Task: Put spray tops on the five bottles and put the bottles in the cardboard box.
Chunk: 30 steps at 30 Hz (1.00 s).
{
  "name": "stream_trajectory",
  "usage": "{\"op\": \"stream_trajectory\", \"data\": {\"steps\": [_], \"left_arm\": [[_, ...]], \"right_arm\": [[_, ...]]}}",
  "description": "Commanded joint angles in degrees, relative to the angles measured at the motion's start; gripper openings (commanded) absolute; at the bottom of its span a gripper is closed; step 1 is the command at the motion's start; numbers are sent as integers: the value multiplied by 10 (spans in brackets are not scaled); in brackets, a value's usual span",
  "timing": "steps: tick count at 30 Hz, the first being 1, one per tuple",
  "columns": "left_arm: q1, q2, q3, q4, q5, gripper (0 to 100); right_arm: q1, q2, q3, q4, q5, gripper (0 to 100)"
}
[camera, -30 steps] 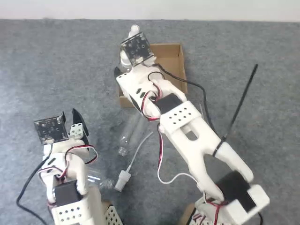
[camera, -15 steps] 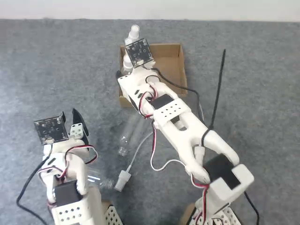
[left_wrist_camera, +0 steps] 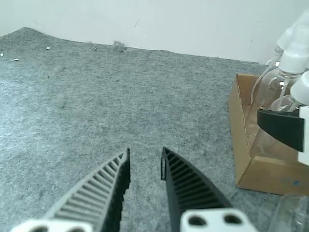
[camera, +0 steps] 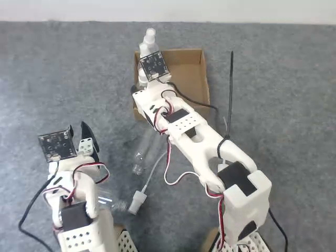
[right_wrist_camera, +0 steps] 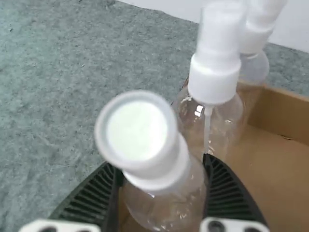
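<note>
A grey felt-covered table carries a brown cardboard box at its far side. Nearer, an uncapped clear plastic bottle lies on its side. A second clear bottle and a white spray top with tube lie just beside each other.

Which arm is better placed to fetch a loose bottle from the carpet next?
Likely left. The left gripper is open and empty, near the loose bottle. The right gripper is shut on a capped bottle at the box.
</note>
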Motion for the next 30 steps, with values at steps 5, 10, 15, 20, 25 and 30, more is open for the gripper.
{"op": "stream_trajectory", "data": {"steps": [5, 10, 15, 20, 25, 30], "left_arm": [[-2, -7, -6, -17, -3, 101], [-2, -7, -6, -17, -4, 101], [-2, -7, -6, -17, -4, 101], [-2, -7, -6, -17, -4, 101], [-2, -7, -6, -17, -4, 101], [-2, -7, -6, -17, -4, 101]], "right_arm": [[6, -5, -35, -12, -7, 142], [6, -5, -35, -9, -8, 142], [5, -5, -35, -9, -8, 156], [-2, -5, -33, -6, -8, 243], [-7, -4, -33, -6, -8, 256], [-7, -4, -33, -3, -8, 269]]}}
